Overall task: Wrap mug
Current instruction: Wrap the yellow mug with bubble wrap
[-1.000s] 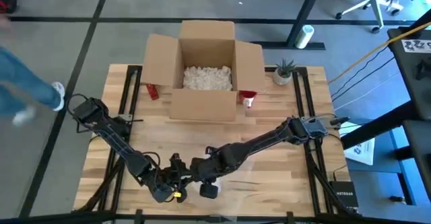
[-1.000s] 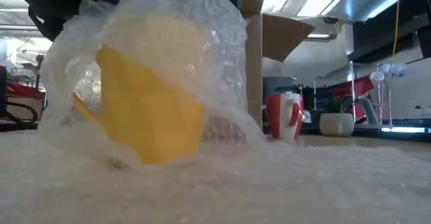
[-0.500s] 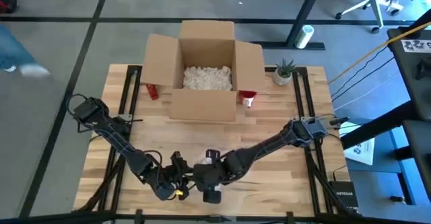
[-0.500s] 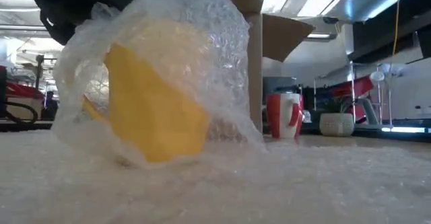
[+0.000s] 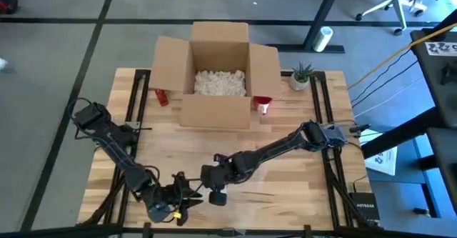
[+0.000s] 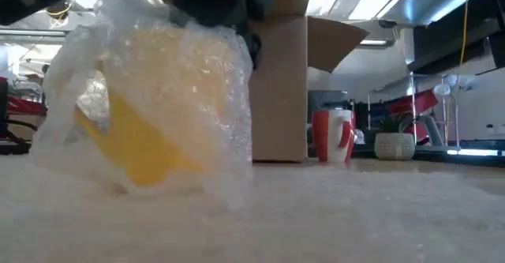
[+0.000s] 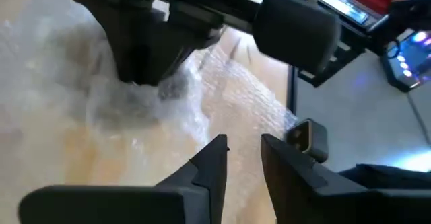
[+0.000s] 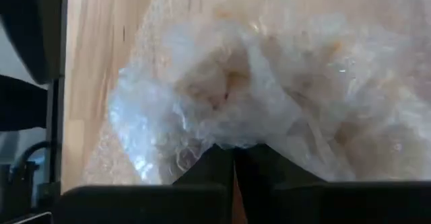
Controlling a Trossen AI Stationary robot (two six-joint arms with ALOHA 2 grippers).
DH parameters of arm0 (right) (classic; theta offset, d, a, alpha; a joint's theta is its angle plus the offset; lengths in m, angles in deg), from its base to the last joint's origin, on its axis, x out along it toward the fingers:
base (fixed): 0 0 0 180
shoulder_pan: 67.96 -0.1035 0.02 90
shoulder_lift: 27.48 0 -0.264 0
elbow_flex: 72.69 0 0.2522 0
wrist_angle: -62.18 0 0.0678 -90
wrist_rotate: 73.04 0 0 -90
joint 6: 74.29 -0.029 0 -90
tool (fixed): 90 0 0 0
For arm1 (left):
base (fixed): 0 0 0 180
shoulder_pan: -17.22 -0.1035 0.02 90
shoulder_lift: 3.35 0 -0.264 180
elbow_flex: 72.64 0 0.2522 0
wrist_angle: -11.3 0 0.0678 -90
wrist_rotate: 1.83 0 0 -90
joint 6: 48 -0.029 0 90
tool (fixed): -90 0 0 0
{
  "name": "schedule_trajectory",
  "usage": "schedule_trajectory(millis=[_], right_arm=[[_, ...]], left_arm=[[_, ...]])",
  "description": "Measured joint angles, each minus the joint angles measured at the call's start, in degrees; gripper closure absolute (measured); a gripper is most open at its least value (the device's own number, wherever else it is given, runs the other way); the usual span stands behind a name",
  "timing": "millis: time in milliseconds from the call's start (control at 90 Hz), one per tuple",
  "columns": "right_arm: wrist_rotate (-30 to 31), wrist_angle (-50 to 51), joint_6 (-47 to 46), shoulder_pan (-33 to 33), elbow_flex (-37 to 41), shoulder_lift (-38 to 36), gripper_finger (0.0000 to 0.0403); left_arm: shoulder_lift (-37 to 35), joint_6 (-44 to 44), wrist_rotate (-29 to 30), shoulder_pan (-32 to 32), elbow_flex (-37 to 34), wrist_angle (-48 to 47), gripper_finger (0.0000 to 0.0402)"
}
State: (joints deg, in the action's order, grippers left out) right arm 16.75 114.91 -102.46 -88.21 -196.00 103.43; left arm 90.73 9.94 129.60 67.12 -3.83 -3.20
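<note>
Low view: we see the yellow mug [image 6: 138, 129] tilted inside a loose shroud of bubble wrap [image 6: 213, 97], resting on more wrap spread over the table [image 5: 285, 188]; the high view hides mug and wrap beneath the two arms at the table's near edge. There the right end effector [image 5: 214, 193] sits over the bundle, and in the right wrist view its fingers are pressed together, pinching the wrap. The left end effector [image 7: 242, 157], just beside it, shows its fingers slightly spread and holding nothing. Behind stand an open cardboard box [image 5: 218, 77] filled with packing peanuts [image 5: 220, 81], a red-and-white mug [image 6: 333, 135] and a small potted plant [image 5: 300, 76].
</note>
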Motion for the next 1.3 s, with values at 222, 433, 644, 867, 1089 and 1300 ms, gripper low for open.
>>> schedule_trajectory(millis=[222, 433, 644, 867, 1089, 1300], right_arm=[[-3.77, -1.81, -1.58, 0.05, 0.21, 0.18, 0.0403], [-4.95, 0.56, -1.78, -1.13, -3.06, 0.74, 0.0403], [-5.18, 11.43, -1.52, -2.04, -11.87, 0.81, 0.0403], [1.05, 16.83, -0.13, -2.40, -18.08, 0.59, 0.0403], [5.50, 17.37, -0.03, -2.27, -17.26, 0.57, 0.0403], [8.61, 22.00, -0.06, -1.30, -17.06, 0.49, 0.0403]], left_arm=[[0.00, -4.31, 1.45, -3.76, 0.00, -0.84, 0.0328], [0.00, -5.86, -0.65, -7.98, 0.02, -2.93, 0.0328], [-0.11, -4.09, -3.13, -9.04, 0.05, -6.04, 0.0328], [0.04, -4.20, -3.39, -9.00, 0.02, -6.21, 0.0328], [-0.23, -4.74, -3.38, -8.27, 0.00, -5.73, 0.0328], [-0.87, -6.34, -1.88, -5.73, -0.09, -2.80, 0.0328]])
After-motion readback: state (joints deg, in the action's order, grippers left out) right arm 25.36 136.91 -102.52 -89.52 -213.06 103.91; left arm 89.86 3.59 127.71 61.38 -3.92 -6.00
